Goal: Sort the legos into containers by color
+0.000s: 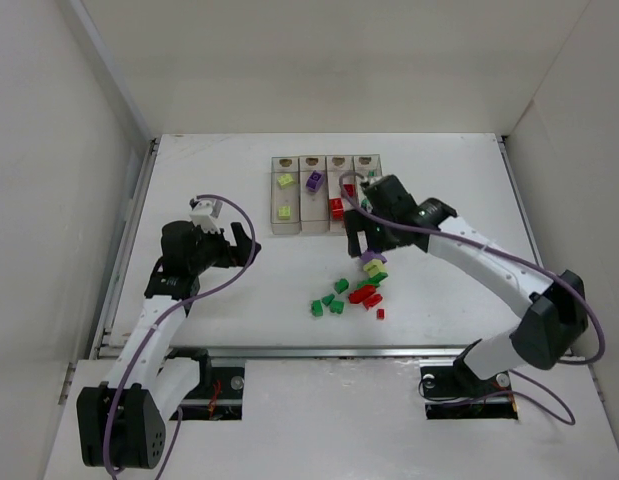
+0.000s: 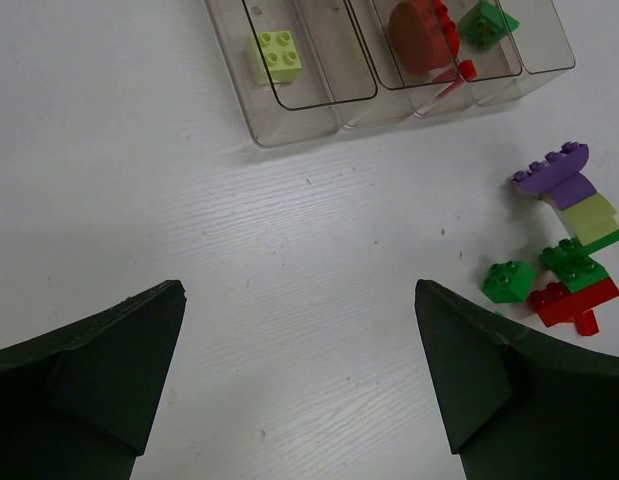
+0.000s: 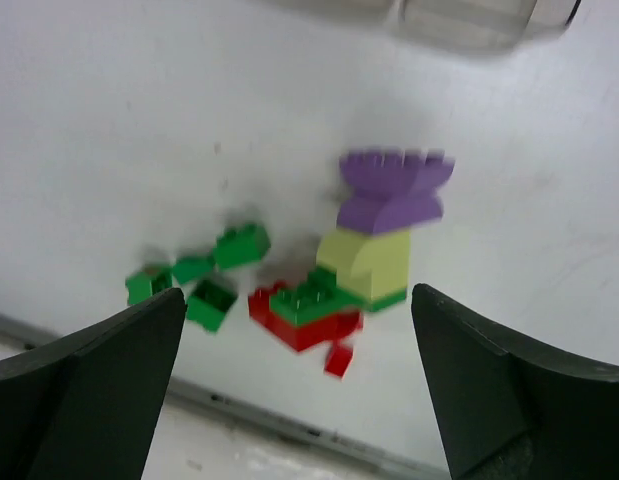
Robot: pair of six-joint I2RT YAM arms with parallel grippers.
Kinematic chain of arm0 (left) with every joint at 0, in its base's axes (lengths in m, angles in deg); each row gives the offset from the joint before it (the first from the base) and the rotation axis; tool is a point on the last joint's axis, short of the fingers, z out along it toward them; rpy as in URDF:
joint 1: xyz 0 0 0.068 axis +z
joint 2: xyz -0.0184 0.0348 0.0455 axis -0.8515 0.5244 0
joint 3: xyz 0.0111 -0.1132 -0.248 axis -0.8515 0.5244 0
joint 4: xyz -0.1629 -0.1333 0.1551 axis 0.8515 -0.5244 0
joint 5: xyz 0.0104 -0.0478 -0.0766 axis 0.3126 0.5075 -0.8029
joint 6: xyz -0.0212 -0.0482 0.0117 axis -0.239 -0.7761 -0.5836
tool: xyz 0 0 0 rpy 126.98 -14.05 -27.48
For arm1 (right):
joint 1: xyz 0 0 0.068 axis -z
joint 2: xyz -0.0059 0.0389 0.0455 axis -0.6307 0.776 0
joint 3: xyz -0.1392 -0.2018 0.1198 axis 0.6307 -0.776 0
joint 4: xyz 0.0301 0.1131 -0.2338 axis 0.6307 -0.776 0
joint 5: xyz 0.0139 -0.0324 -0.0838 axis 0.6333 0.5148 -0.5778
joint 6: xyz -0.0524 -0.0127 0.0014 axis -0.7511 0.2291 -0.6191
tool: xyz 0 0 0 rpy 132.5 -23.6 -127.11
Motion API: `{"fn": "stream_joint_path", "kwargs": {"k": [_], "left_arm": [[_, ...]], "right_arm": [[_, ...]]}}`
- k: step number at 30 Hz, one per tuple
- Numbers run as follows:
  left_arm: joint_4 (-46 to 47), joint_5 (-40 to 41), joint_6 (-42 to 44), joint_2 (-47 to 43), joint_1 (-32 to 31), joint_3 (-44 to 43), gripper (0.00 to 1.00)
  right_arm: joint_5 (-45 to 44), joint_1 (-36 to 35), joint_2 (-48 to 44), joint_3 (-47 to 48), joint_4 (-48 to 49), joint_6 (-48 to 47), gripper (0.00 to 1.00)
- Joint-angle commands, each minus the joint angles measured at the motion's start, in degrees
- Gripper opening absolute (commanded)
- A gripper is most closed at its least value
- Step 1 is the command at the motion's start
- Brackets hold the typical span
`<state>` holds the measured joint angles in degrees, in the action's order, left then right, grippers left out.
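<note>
**Overhead and wrist views of the white counter [image 1: 219,180] during sorting.**

The containers [image 1: 301,226], four clear bins joined in a row, stood at the far middle of the counter, with their tan end pieces on the side away from the arms.

- **Sorted bricks:** Counting from the left, the first bin held two pale yellow-green bricks [image 1: 285,181]. The second held a purple brick [image 1: 314,182], and the third held red bricks [image 1: 337,208]. A green brick [image 2: 484,22] lay just beside the red ones at the right. The clear walls did not show which bin held it.
- **Loose bricks:** The remaining legos [image 1: 361,290] lay on the counter, nearer the arms than the right-hand bins. One cluster [image 3: 374,250] had a purple piece uppermost, a pale yellow-green piece under it and a green plate at the bottom. It touched a red brick [image 3: 304,328] with a green one on top. Several single green bricks [image 1: 327,303] lay to the left of the cluster, and a small red piece [image 1: 380,314] lay nearest the arms.
- **Left tool:** The left tool [image 1: 247,245] hung left of the containers and well apart from the loose pile. It was released, with its jaws spread wide. In its own wrist view only bare counter lay between its fingers [image 2: 139,340].
- **Right tool:** The right tool [image 1: 364,240] hung over the near ends of the right-hand bins, just beyond the pile. It was also released, with its jaws wide apart and gripping nothing. Its wrist view was somewhat blurred and showed the pile on the counter below, between its fingers [image 3: 469,370].
</note>
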<state>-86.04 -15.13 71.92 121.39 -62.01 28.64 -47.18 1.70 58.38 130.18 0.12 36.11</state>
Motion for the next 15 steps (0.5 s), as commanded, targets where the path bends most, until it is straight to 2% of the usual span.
{"fn": "stream_joint_path", "kwargs": {"k": [1, 4, 6, 8, 9, 10, 15], "left_arm": [[3.54, -0.99, -0.92, -1.36, 0.21, 0.45, 0.99], [4.06, -1.6, -0.92, -1.36, 0.21, 0.45, 0.99], [4.07, -1.6, -0.92, -1.36, 0.21, 0.97, 0.99], [4.76, -2.13, -0.92, -1.36, 0.21, 0.97, 0.99], [4.77, -2.13, -0.92, -1.36, 0.21, 0.97, 0.99], [4.77, -2.13, -1.44, -1.36, 0.21, 1.5, 0.99], [6.09, -2.66, -1.97, -1.36, 0.21, 1.5, 0.99]], "right_arm": [[3.08, -1.0, -4.75, -6.68, -6.19, 8.73, 1.0], [5.21, -1.52, -9.76, -11.79, -6.81, 13.66, 0.95], [5.82, -1.53, -12.32, -16.19, -7.34, 15.42, 0.88], [7.05, -1.53, -12.33, -19.08, -7.34, 16.04, 0.77], [7.66, -1.53, -12.33, -19.97, -6.21, 16.04, 0.77], [7.67, -2.14, -12.33, -20.85, -4.89, 16.04, 0.72], [9.34, -3.28, -12.33, -22.18, 2.58, 12.71, 0.71]]}}
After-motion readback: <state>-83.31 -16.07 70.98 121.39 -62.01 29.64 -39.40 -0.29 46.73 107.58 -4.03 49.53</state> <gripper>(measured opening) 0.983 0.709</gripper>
